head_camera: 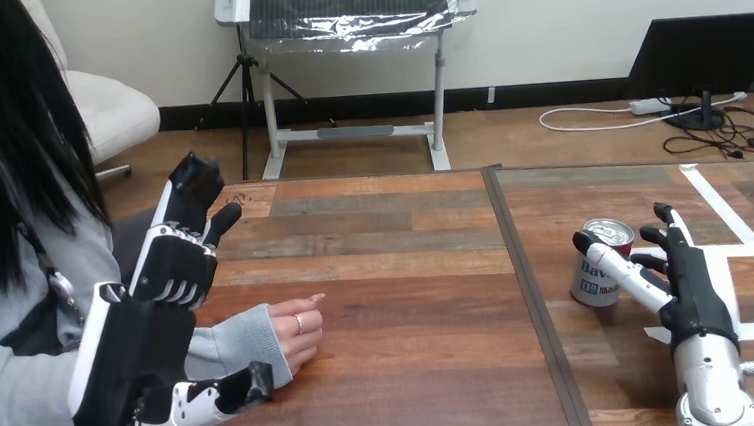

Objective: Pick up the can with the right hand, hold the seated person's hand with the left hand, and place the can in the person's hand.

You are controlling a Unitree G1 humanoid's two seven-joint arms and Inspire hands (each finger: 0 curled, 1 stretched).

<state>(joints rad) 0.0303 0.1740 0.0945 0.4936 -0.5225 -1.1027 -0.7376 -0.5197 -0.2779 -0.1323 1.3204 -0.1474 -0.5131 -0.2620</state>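
The wooden plank worktop [407,271] offers a wide stretch of open wood between the 2 hands, split by 1 dark seam [517,263]; white tape [719,214] marks the right panel. The can [602,267] — a shiny metal cylinder — stands upright, long axis vertical, just right of the seam; the right hand [699,286] is beside it, fingers [666,221] straight, thumb against its side. The left hand [172,272] is raised, fingers released, over the sleeve behind the person's hand [296,334], which rests on the wood.
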